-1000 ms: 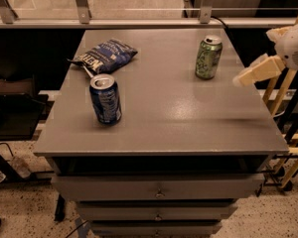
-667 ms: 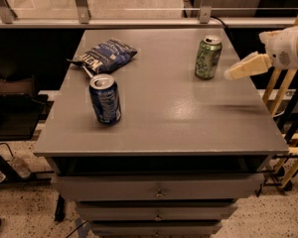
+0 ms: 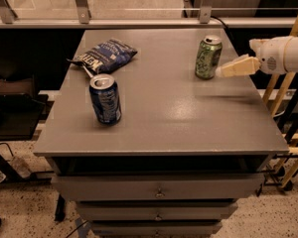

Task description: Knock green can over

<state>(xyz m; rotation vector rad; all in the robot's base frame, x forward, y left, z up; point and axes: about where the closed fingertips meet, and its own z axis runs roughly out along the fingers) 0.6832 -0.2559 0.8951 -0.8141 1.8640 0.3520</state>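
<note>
The green can (image 3: 208, 57) stands upright on the grey table (image 3: 174, 113), at the far right. It has a mottled green label and a silver top. My gripper (image 3: 224, 71) comes in from the right edge on a white arm. Its pale fingertips (image 3: 237, 67) point left and sit right beside the can's lower right side, at or near touching.
A blue can (image 3: 105, 99) stands upright at the front left of the table. A blue chip bag (image 3: 106, 55) lies at the back left. Drawers (image 3: 159, 190) sit below the tabletop. A wooden frame (image 3: 293, 108) stands to the right, and a railing (image 3: 139, 21) runs behind.
My gripper has moved left, from well clear of the green can to right beside it. The can still stands upright.
</note>
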